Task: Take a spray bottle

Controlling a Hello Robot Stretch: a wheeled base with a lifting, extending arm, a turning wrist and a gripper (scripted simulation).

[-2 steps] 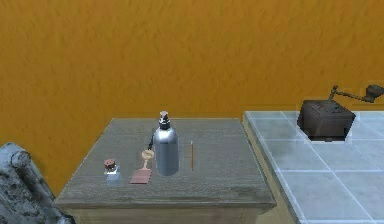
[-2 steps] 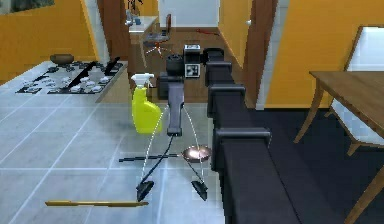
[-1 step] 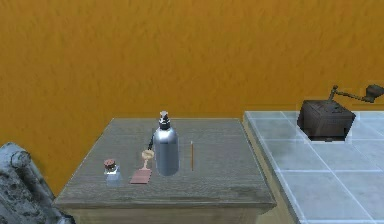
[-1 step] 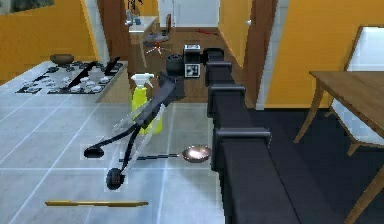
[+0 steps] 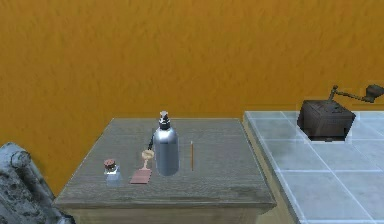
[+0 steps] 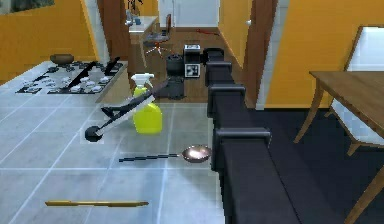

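Observation:
In the arm side view a yellow spray bottle [image 6: 148, 112] with a white trigger head stands on the pale tiled counter [image 6: 60, 150]. The dark arm [image 6: 238, 140] rises from the bottom edge and reaches far out. Its gripper [image 6: 170, 86] lies in front of the bottle, left of the white marker squares [image 6: 191, 69]. I cannot tell whether it touches the bottle or holds anything. In the forward view a silver bottle [image 5: 165, 148] with a dark top stands on a grey wooden table [image 5: 220, 175].
On the counter lie a copper-bowled spoon [image 6: 190, 154] and a yellow stick [image 6: 95, 203]; a stove [image 6: 70, 75] is at the far left. A wooden table [image 6: 350, 90] stands right. A dark grinder-like box [image 5: 325, 118] sits on tiles.

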